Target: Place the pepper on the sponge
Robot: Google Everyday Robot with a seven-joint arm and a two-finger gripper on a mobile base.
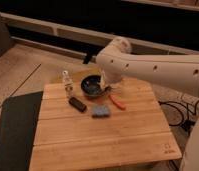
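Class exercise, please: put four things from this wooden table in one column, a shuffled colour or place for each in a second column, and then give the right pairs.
Things:
1. pepper
2. sponge
3. black block
4. bowl

Descriptions:
A. blue-grey, flat, nearest the table's front edge
B. dark and round, with the gripper at its rim on the pepper's side
C. red-orange, thin, lying between bowl and sponge, off to the picture's right
D. lying between the small bottle and the sponge

Pairs: 1-C, 2-A, 3-D, 4-B

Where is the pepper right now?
In the camera view, the pepper lies on the table right of the sponge, below the dark bowl. The hand is at the bowl's right edge.
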